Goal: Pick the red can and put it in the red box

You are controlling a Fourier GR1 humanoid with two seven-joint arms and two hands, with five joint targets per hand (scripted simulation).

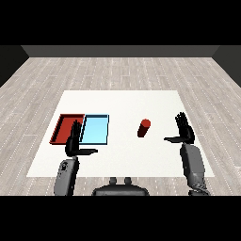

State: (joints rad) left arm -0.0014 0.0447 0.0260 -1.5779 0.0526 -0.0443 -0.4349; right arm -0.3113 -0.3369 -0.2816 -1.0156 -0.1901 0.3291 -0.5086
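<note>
From the head view, we see the red can (144, 127) standing upright on the white desk (122, 101), long axis vertical, right of the light blue tray (95, 129) and red tray (66, 127). Our right hand (184, 132) and left hand (74, 142) hold nothing, fingers straight and released.

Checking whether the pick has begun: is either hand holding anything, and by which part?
Nothing is held. Both the left hand and right hand are open, and the red can stands apart on the table.

Matt white table (122, 101), pale wood-plank floor (117, 70), smooth red can (144, 128), matt black hands
</note>
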